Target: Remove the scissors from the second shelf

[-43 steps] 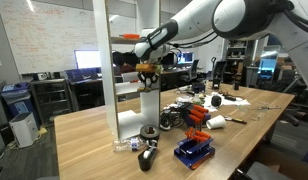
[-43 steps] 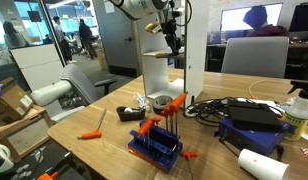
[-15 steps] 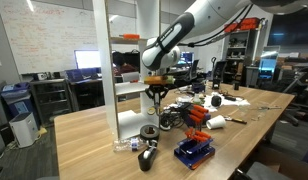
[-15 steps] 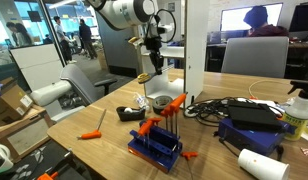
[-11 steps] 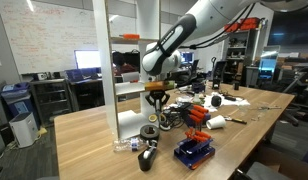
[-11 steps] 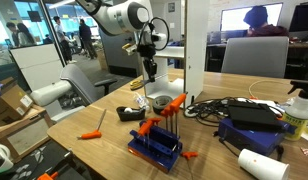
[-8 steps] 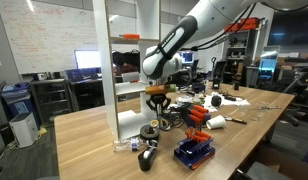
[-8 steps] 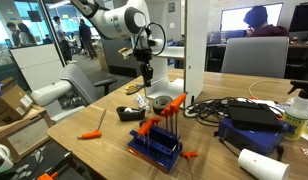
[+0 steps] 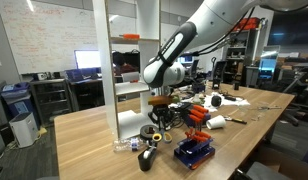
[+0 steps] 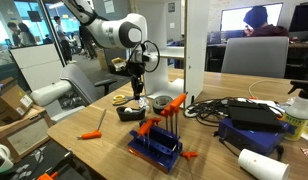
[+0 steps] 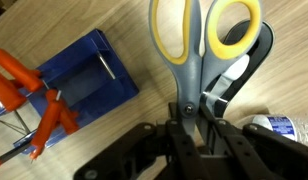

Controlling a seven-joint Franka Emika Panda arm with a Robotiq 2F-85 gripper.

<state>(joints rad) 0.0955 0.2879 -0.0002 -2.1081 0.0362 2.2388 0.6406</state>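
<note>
Gripper (image 11: 194, 128) is clamping the scissors (image 11: 184, 72) by the blades, just past the pivot. The yellow loops are pointing out on the wrist camera's side of the gripper. I am holding them low over the wooden table (image 11: 54, 25), beside the white rack (image 9: 99, 70) and off its boards. The blue tray (image 11: 84, 85) with orange-handled tools (image 11: 19, 85) is sitting near the loops. A black tape dispenser (image 11: 257, 58) is showing under one loop.

Scene is being lit brightly & evenly by diffuse office light; only soft shadows are being cast beneath the gripper (image 9: 159, 108). Ext. views are being rendered low-res, bkgd slightly soft. Wrist view: the scissors (image 11: 199, 45) ahead of the fingers are being shown fairly sharp, the fingers themselves dark & blurred.
</note>
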